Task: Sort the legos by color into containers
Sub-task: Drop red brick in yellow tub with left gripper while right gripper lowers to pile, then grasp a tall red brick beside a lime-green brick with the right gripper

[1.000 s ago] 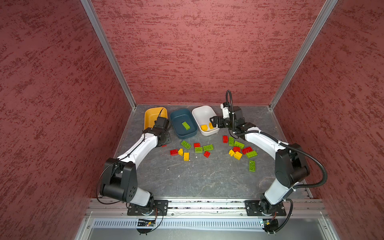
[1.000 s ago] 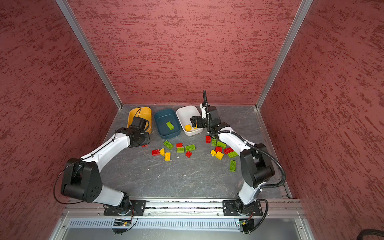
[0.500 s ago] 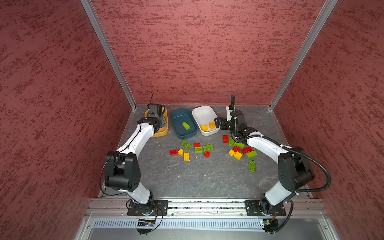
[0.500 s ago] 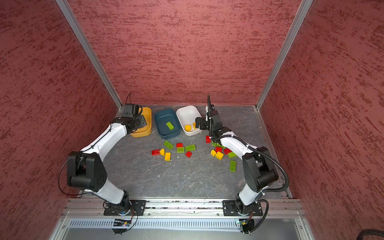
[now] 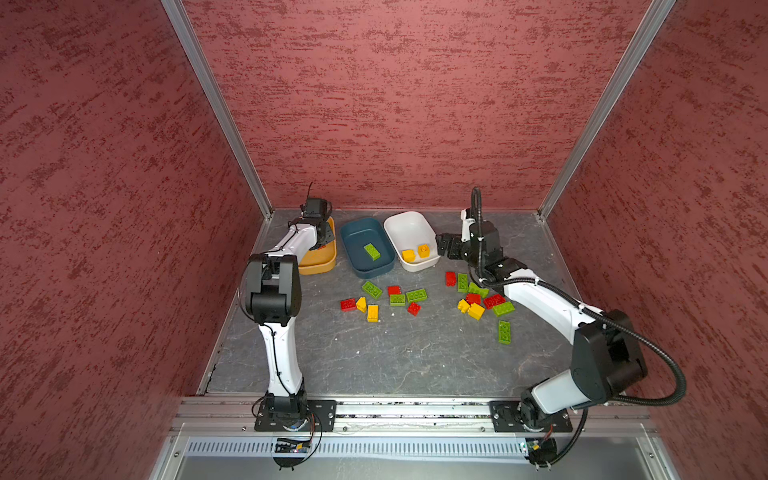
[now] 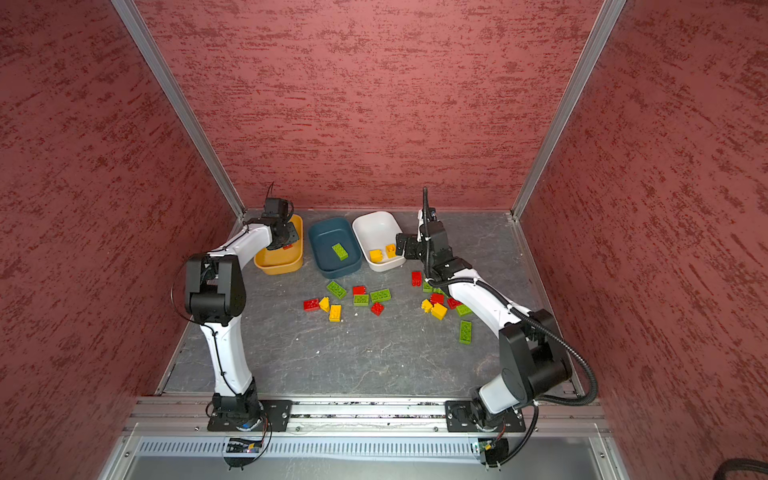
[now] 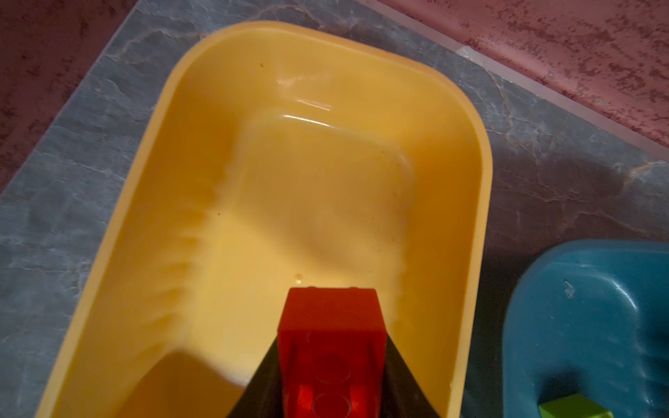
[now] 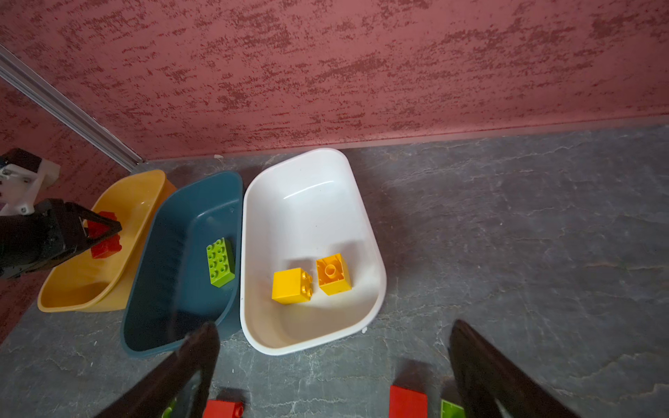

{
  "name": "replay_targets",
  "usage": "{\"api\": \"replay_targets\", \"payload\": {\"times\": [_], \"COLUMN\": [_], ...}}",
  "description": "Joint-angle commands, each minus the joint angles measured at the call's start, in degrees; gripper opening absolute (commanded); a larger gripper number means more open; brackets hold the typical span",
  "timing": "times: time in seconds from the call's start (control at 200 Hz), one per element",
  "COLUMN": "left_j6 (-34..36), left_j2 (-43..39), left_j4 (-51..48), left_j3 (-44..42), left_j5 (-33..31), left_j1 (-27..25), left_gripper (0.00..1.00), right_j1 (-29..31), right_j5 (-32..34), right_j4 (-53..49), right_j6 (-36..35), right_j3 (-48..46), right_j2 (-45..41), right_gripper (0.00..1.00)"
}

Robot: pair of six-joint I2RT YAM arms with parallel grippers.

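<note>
Since red seemingly belongs in the yellow tub (image 7: 307,173), the left gripper (image 7: 332,336) holds a red brick (image 8: 105,248) over it — right gripper (image 8: 333,327) wide, empty.

Row at worktop (image 5: 395,357) back: left tub (image 5: 322,266), middle tub (image 5: 356,232), right tub (image 5: 405,224). Over left tub: left gripper (image 7: 331,340) with held brick (image 7: 331,315). One brick (image 5: 372,251) in middle tub, two bricks (image 5: 408,255) (image 5: 423,250) in right tub. Loose bricks (image 5: 397,300) (image 5: 476,311) in front, two clusters.

Bright, even light leaves soft shadows, glare on the yellow tub (image 7: 307,105), and wrist-view edges slightly blurred.
</note>
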Motion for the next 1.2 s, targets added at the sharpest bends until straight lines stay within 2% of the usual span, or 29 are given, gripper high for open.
{"api": "replay_targets", "payload": {"times": [0.0, 0.17, 0.386, 0.426, 0.531, 0.626, 0.861, 0.977, 1.052, 1.197], "left_j6": [0.33, 1.1, 1.14, 0.83, -1.0, -2.16, -3.28, -2.93, -3.05, -4.48], "left_j2": [-0.44, -3.79, -7.58, -8.84, -12.17, -15.06, -22.5, -24.71, -25.77, -27.74], "left_j4": [-1.06, 1.37, 3.49, 4.75, 8.3, 10.04, 12.42, 11.68, 10.8, 10.84], "left_j3": [1.45, -1.48, -5.2, -6.46, -10.47, -13.32, -20.16, -21.98, -22.74, -25.08], "left_j5": [1.96, 5.26, 9.55, 10.65, 13.57, 13.45, 9.87, 7.42, 6.21, 5.46], "left_j1": [0.01, -0.12, -0.6, -0.71, -1.31, -2.53, -6.76, -8.56, -9.27, -9.58], "left_gripper": [0.53, 0.76, 0.91, 1.0, 0.99, 0.99, 0.99, 1.0, 0.99, 0.99], "right_j1": [-1.03, -2.68, -2.95, -2.94, -2.87, -2.86, -2.66, -0.61, 0.49, 0.81], "right_j5": [0.49, 0.74, 2.32, 1.59, -2.81, -6.23, -7.57, -4.52, -1.47, 2.5], "right_j4": [2.45, 1.51, -1.39, -1.98, -2.12, -2.1, -6.91, -9.11, -10.96, -12.43], "right_j6": [1.58, 5.14, 5.33, 4.6, 2.94, 2.59, 1.77, -0.82, -1.4, -0.67], "right_j3": [-2.69, -3.96, -5.98, -6.5, -8.37, -9.98, -8.9, -6.86, -4.84, -1.39], "right_j2": [-2.07, -2.25, -2.97, -3.08, -3.41, -3.2, 1.27, 3.97, 6.32, 10.71], "right_gripper": [0.99, 0.99, 0.99, 0.99, 0.95, 0.91, 0.84, 0.77, 0.66, 0.63]}}
